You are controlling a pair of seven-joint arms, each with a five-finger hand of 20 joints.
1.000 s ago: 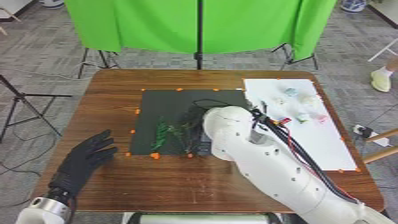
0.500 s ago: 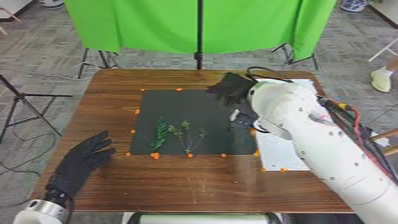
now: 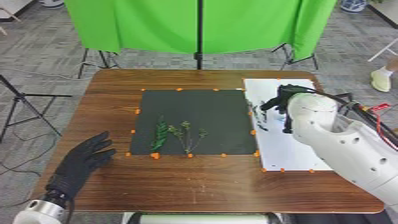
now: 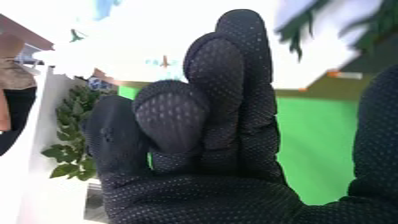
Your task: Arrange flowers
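Brown wooden table [image 3: 160, 185]: largest item, spans the head view's middle. Green cloth [image 3: 151, 25]: hangs beyond the table's far edge. Dark mat [image 3: 200, 107]: flat on the table, about central. White sheet [image 3: 289, 157]: flat, along the mat's right side, longer than the mat front to back.

Right hand [image 3: 282, 99], black glove on the white arm: above the far part of the white sheet. In the wrist view its fingers [image 4: 226, 70] are loosely bent and close together, the thumb [image 4: 378, 130] well apart from them; nothing seen clamped between. Left hand [image 3: 78, 161]: at the table's left side, near the mat's near left corner, fingers extended and somewhat spread, nothing held. Contact with the tabletop: cannot tell.

Fern-like leaf [image 3: 161, 135]: lies on the near left part of the mat, long axis running front to back. Thin branching sprigs [image 3: 188, 139]: on the mat just right of the leaf, stems converging toward the near edge, tops fanned out. White flower [image 4: 75, 62]: past the fingers in the wrist view, blurred. Dark green foliage [image 4: 302, 30]: past the gap between fingers and thumb, blurred; contact with the glove cannot be told. Orange tape pieces [image 3: 155, 156]: smallest, set around the edges of mat and sheet.
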